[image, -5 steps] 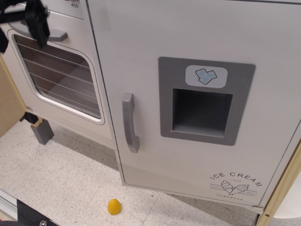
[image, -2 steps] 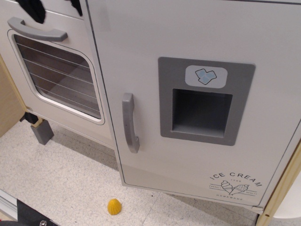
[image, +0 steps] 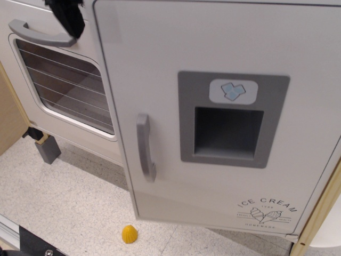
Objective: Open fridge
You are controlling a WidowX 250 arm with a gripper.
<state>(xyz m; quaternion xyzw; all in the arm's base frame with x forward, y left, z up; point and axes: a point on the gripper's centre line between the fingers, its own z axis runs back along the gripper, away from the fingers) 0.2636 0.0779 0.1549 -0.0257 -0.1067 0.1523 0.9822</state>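
Observation:
The fridge door (image: 213,53) is large and white, with a grey vertical handle (image: 145,148), a grey recessed ice-dispenser panel (image: 230,120) and an "ICE CREAM" print (image: 266,210). The door stands slightly ajar, its left edge swung out toward the camera and overlapping the oven. Only a black part of my gripper (image: 66,16) shows, at the top left. It is in front of the oven's upper right corner, just left of the fridge door's top edge. Its fingers are cut off by the frame, so I cannot tell whether it is open or shut.
A white windowed oven door (image: 64,80) with a horizontal grey handle (image: 37,34) sits left of the fridge. A small yellow object (image: 129,233) lies on the speckled floor below the fridge door. A grey block (image: 48,149) stands under the oven. A wooden post (image: 317,213) runs at the right.
The black gripper has moved right along the top, from the oven's left to beside the fridge door's edge. The fridge door has swung out a little, its left edge shifting left.

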